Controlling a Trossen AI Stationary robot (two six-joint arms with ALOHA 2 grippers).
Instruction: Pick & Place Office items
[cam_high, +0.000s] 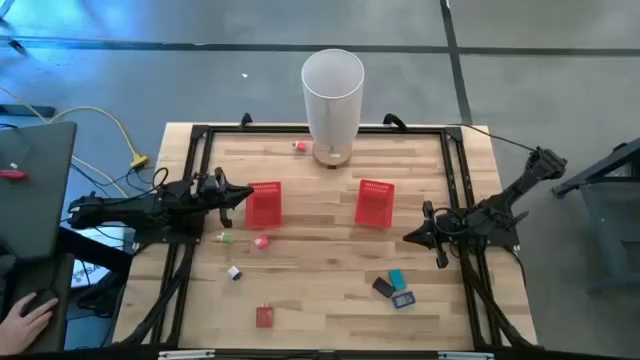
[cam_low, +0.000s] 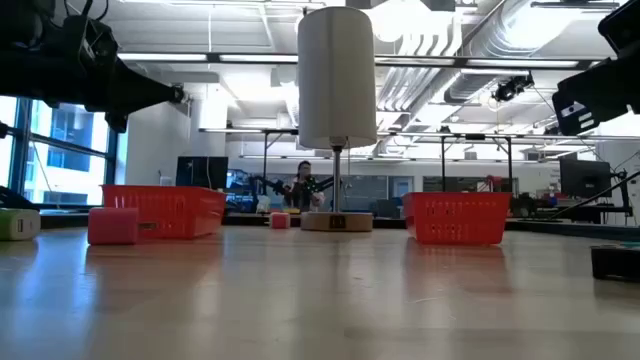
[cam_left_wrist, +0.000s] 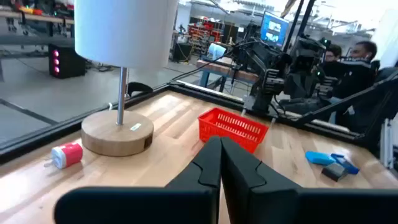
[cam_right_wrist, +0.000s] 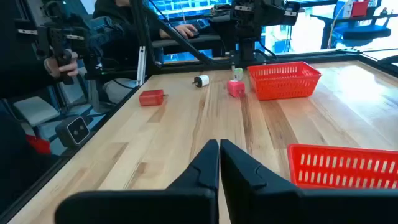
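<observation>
No item is seen inside either red basket (cam_high: 263, 205) (cam_high: 374, 202), so the task is judged barely begun. The office items (cam_high: 263, 316) lie scattered on the table (cam_high: 320, 310): most near, one far by the white cylinder (cam_high: 332, 95). The left gripper (cam_high: 243, 195) and right gripper (cam_high: 408, 236) are pressed together, holding nothing, at the table's sides

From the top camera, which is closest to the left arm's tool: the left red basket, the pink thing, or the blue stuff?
Counting from the left tool:
1. Left red basket, right beside it.
2. Pink item, just past that basket's near end.
3. Blue item, far across, on the right arm's side.
</observation>
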